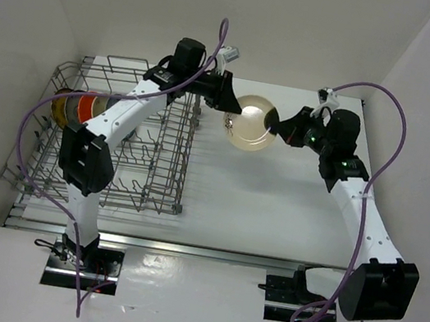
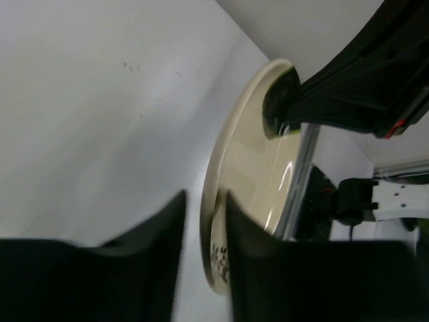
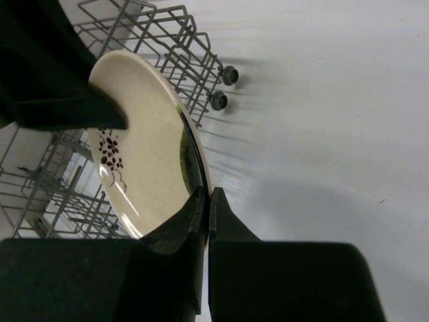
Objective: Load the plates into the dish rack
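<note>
Just right of the grey wire dish rack point(image 1: 160, 198), a round, glossy, opaque beige plate point(image 1: 252, 127) with a small dark floral print hangs above the white tabletop point(image 1: 272, 213). On the plate's rim away from the rack, the right pincer point(image 3: 206, 196) is clamped tight. On the rack-side rim, the left pincer point(image 2: 204, 204) straddles the edge, fingers apart.

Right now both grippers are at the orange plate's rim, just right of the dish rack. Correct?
Not orange: it is a beige plate with a dark floral print, as the right wrist view shows. Left gripper and right gripper are at its rim, right of the dish rack.
</note>
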You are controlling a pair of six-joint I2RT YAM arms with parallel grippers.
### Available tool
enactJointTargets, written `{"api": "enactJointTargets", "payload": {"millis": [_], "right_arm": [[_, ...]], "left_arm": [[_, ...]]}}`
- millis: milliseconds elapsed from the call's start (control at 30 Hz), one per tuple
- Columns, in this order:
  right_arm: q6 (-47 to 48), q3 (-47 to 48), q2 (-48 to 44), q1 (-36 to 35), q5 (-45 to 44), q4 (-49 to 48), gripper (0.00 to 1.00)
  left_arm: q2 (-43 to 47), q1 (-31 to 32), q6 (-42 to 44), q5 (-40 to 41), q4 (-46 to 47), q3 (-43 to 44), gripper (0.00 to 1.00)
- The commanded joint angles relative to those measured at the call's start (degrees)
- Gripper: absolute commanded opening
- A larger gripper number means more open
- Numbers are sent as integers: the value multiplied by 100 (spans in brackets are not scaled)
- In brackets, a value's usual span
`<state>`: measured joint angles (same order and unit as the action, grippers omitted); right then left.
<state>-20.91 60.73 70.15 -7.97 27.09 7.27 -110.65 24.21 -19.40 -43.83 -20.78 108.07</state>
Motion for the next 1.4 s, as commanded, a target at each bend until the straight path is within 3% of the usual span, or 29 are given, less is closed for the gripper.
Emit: {"api": "enactJointTargets", "payload": {"millis": [0,33,100,133,200,233,367,433,600,667,767,867,967,1133,1367], "right_arm": [[104,140,51,-91,147,-261,0],[104,141,51,-91,147,-261,0],[104,141,113,-91,86,-261,0],[104,193,113,-91,86,-261,5],[104,194,113,-91,24,-261,35],[104,194,113,-91,-28,-261,62],[157,89,-45,-91,-545,-15,90],[210,36,-308,-91,-1029,64,98],[324,-271,-608,-91,-1768,64,100],[324,-324,-468,-91,-2128,64,100],[271,-255,15,-91,-2366,64,100],[219,-123,541,-91,-2350,-14,100],[219,-123,929,-91,-2086,-137,100],[166,-70,1185,-91,-2032,-252,100],[166,-70,1299,-91,-2199,-199,100]], "left_arm": [[-210,31,6,-267,92,415,20],[-211,31,6,-205,-100,477,0],[-264,31,68,-152,-164,531,0],[-212,31,129,-82,-216,592,0],[-89,-21,129,146,-216,592,0],[-10,-73,129,208,-147,592,0],[578,-530,-116,393,205,513,0],[1096,-934,-292,568,460,164,0],[2371,-1716,-240,1875,426,-751,0],[2958,-2059,-187,2728,347,-1269,0],[3330,-2665,-118,3162,110,-1657,0],[3392,-3184,198,3363,-532,-1658,0],[3585,-3378,576,4100,-709,-2016,0],[3638,-3379,938,4489,-525,-2553,0],[2848,-3379,991,5023,-691,-2731,0]]}}
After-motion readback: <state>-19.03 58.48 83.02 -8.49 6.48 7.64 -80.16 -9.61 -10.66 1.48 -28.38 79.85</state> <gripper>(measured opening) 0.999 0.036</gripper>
